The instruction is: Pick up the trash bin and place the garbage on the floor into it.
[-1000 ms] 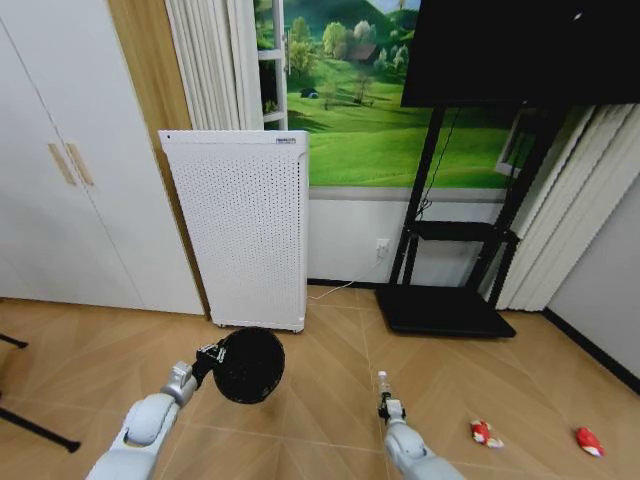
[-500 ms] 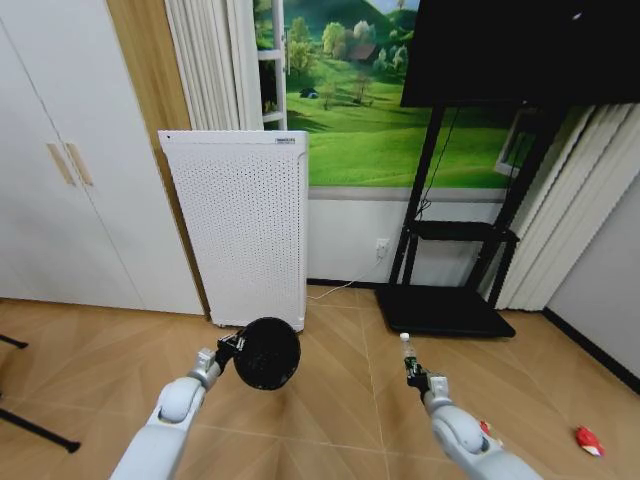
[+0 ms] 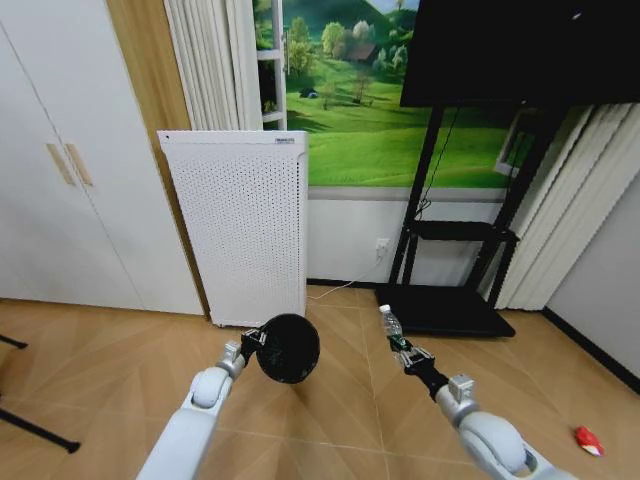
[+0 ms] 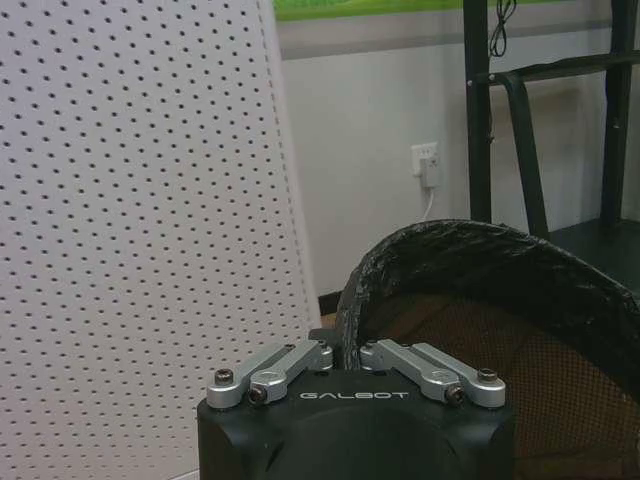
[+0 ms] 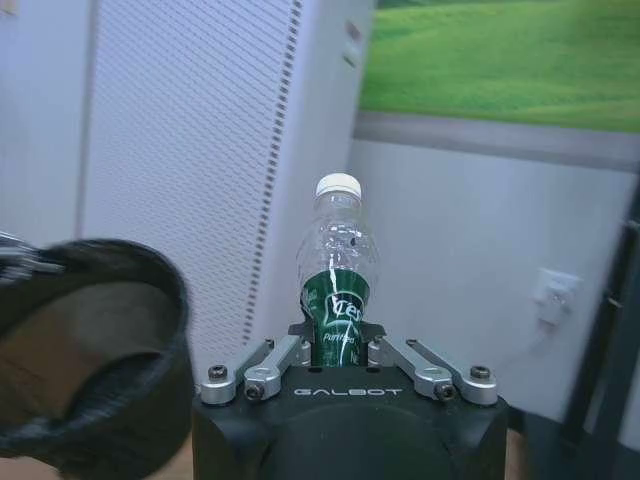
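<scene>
Both arms had drawn together over the last second: the left gripper (image 3: 252, 345), jaws clamped on the rim of the trash bin (image 3: 288, 348), held it at centre frame, while the right gripper (image 3: 402, 343), jaws closed on the bottle (image 3: 389, 321), had carried it up just right of the bin. To my eye the drop was close, though one red wrapper (image 3: 588, 440) lay on the floor (image 3: 100, 360) at lower right.

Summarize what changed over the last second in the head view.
The right arm rose and both reached forward. The left tool carried the trash bin to the right; the right tool lifted the clear bottle higher, beside the bin. Both grips held throughout. The red wrapper on the floor and the white perforated appliance stayed put.
</scene>
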